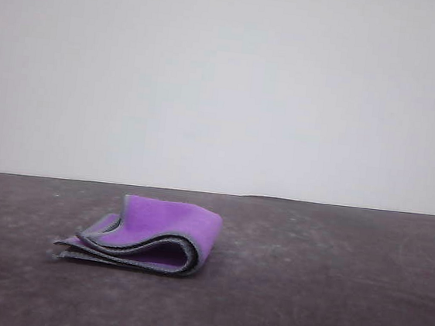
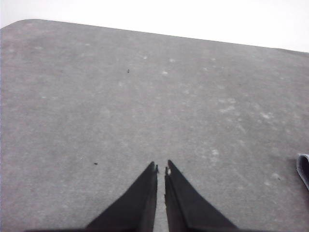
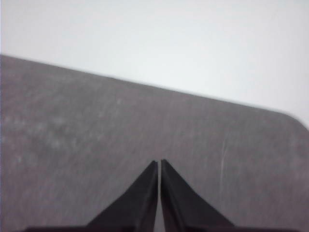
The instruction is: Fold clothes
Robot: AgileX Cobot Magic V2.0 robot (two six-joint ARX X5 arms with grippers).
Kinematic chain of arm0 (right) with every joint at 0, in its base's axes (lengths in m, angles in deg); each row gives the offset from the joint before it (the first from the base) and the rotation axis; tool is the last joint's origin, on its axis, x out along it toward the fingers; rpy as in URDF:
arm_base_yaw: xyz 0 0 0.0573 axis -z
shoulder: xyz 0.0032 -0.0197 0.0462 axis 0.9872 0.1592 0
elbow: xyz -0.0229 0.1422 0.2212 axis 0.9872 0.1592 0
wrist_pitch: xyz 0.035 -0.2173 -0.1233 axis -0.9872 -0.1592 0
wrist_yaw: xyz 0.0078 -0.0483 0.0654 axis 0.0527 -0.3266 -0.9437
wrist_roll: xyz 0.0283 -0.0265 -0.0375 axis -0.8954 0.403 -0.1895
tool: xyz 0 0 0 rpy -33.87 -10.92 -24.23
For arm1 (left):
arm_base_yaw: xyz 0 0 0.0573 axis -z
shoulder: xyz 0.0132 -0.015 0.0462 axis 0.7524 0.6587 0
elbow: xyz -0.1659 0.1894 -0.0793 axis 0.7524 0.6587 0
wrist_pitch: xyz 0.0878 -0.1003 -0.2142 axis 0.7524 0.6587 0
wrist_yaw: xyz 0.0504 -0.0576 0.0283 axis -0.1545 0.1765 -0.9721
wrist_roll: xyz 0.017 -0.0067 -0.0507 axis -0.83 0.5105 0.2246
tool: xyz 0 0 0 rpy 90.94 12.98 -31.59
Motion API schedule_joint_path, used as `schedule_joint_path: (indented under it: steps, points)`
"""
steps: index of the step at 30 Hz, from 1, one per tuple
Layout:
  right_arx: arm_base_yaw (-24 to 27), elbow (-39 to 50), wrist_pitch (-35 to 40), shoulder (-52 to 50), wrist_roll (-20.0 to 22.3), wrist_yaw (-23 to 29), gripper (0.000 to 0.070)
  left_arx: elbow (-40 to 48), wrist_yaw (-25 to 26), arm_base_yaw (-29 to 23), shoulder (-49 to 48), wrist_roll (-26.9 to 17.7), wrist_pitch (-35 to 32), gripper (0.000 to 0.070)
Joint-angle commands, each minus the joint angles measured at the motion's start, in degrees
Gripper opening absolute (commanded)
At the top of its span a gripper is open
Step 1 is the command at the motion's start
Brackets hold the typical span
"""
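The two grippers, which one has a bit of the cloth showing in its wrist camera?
The left gripper. A grey stitched edge of the cloth shows off to one side of its shut fingers. The right gripper has bare table ahead.

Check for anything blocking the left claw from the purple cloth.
Nothing visible does: bare dark grey tabletop lies between the shut left claw and the folded purple-and-charcoal cloth, whose edge shows beside it.

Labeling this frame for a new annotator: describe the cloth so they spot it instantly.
On the dark grey table, look left of centre in the front view. The folded cloth lies there in a loose stack of layers. It is bright purple with a charcoal reverse and light grey stitched edging, the sole colour on the table.
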Motion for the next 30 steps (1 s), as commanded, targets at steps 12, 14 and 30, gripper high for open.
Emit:
schedule_joint_path:
  steps: [12, 14, 30]
  points:
    - [-0.2, 3.8, -2.6, 0.1, -6.0, 4.6, 0.0003, 0.9, -0.1, 0.0, 0.0, 0.3, 0.5, 0.0017]
    - [-0.2, 3.8, -2.8, 0.1, -7.4, 6.8, 0.0003, 0.9, -0.1, 0.0, 0.0, 0.3, 0.5, 0.0017]
    - [-0.2, 3.8, -0.9, 0.1, -8.4, 7.1, 0.0003, 0.9, -0.1, 0.0, 0.0, 0.3, 0.5, 0.0016]
